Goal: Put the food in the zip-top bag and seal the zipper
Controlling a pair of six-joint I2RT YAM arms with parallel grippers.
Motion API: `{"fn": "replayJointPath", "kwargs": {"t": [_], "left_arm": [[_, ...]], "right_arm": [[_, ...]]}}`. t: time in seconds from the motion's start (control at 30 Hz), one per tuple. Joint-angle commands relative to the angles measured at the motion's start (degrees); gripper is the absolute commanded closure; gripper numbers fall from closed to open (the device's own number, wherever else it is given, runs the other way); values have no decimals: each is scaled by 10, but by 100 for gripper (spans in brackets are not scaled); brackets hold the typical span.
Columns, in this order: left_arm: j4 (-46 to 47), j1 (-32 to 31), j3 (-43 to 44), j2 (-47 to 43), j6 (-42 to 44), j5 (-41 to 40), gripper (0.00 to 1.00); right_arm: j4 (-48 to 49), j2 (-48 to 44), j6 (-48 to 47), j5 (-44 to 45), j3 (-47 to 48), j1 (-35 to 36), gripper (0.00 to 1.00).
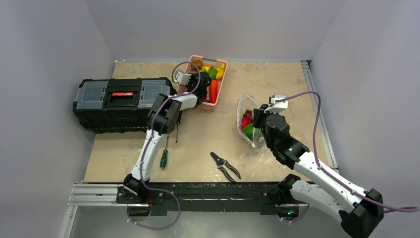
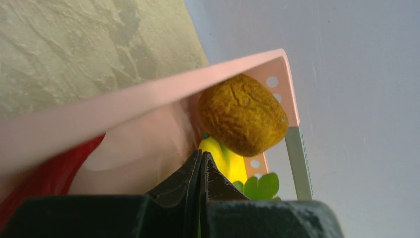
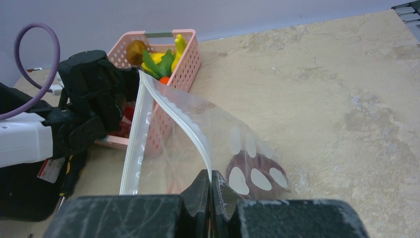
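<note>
The clear zip-top bag (image 1: 246, 116) stands open on the table, with red (image 1: 245, 122) and green (image 1: 248, 131) food inside. In the right wrist view a maroon round fruit (image 3: 255, 171) lies in the bag (image 3: 163, 148). My right gripper (image 3: 211, 173) is shut on the pale zipper strip (image 3: 181, 124) and holds that rim up. My left gripper (image 2: 202, 156) is shut, with its tips inside the pink basket (image 2: 148, 99), close to a yellow fruit (image 2: 225, 161), green leaves (image 2: 260, 186) and a brown round fruit (image 2: 242, 115). I see nothing held between its fingers.
The pink basket (image 1: 220, 74) at the back centre holds more food, including a long orange piece (image 1: 213, 90). A black toolbox (image 1: 119, 101) stands at the left. A green-handled screwdriver (image 1: 163, 157) and black pruning pliers (image 1: 225, 166) lie near the front edge.
</note>
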Motion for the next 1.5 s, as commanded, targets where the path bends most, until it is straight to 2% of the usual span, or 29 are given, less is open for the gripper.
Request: {"fn": "replayJointPath", "kwargs": {"t": [0.0,0.23,0.47,0.57,0.67,0.77,0.83,0.97,1.1,1.17,1.3,1.37,1.47], "left_arm": [[62,-19,-62,-75,-5,36,100],[78,-53,-172,-148,-35,94,100],[95,-115,-270,-203,-31,138,100],[112,-140,-301,-224,10,157,100],[137,-142,-325,-248,95,187,99],[124,-136,-330,-284,204,202,83],[97,-124,-324,-297,224,245,75],[59,-77,-289,-305,263,445,71],[-111,-56,-183,-294,366,525,68],[-169,-54,-140,-283,424,519,66],[-184,-55,-79,-254,496,497,60],[-164,-60,-58,-240,534,483,57],[-115,-73,-39,-219,583,452,47]], "right_arm": [[21,-19,-7,8,1,-1,100],[18,-28,-5,4,-1,-2,100],[12,-44,-2,1,-1,-5,100],[11,-54,-1,-4,-3,-6,100],[11,-55,0,-2,-4,-8,100],[10,-55,1,-11,-4,-8,100],[13,-53,1,-9,-4,-10,100],[16,-46,-1,-15,-3,-11,100],[13,-46,0,-12,-3,-11,100],[14,-46,0,-13,-4,-12,100],[14,-45,0,-12,-2,-13,100],[15,-47,2,-13,-5,-13,100],[17,-46,2,-18,-6,-13,100]]}}
